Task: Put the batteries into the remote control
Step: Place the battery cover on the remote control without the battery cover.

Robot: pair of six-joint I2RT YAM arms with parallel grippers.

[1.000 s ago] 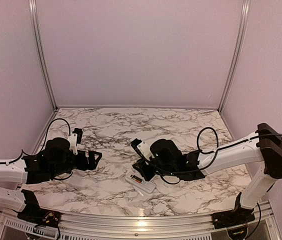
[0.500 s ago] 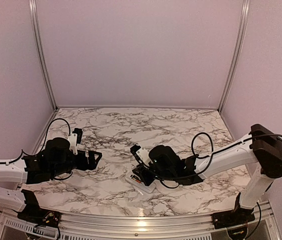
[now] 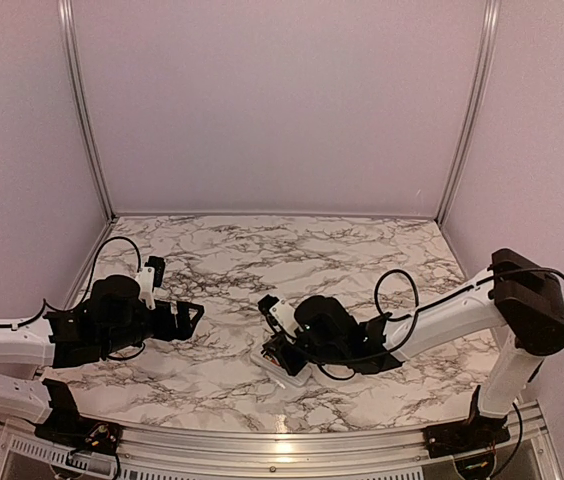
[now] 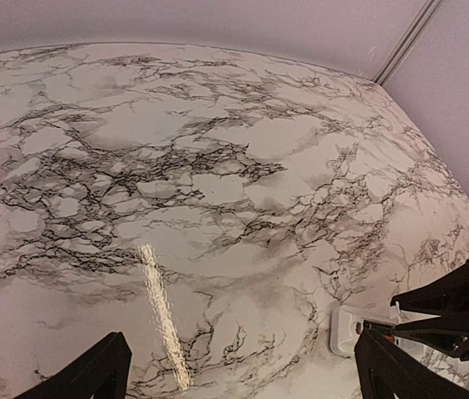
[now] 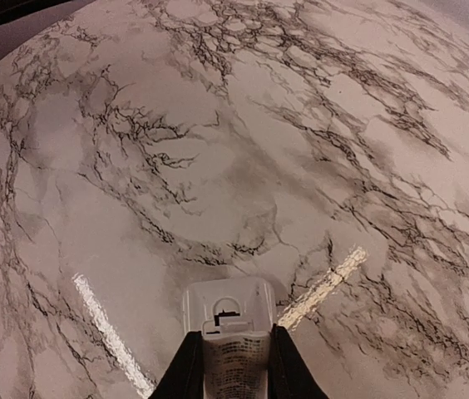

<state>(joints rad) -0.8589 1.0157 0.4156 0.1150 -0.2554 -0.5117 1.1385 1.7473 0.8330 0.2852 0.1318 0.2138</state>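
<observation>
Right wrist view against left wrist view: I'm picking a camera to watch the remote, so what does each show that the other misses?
Right wrist only: the remote control close up, its recessed end at the right end effector. Left wrist only: the open left end effector, plus the right one from outside, closed, tips at the remote's corner. Both: the remote and the marble table.

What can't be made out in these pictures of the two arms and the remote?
- Batteries: only part of one shows; in the top view the right tool covers most of the remote control.
- White ribbed piece between that tool's fingers, right wrist view: cut by the bottom edge, so its full length is unclear.
- Left wrist view: only the remote's corner, the rest behind the right tool.
</observation>
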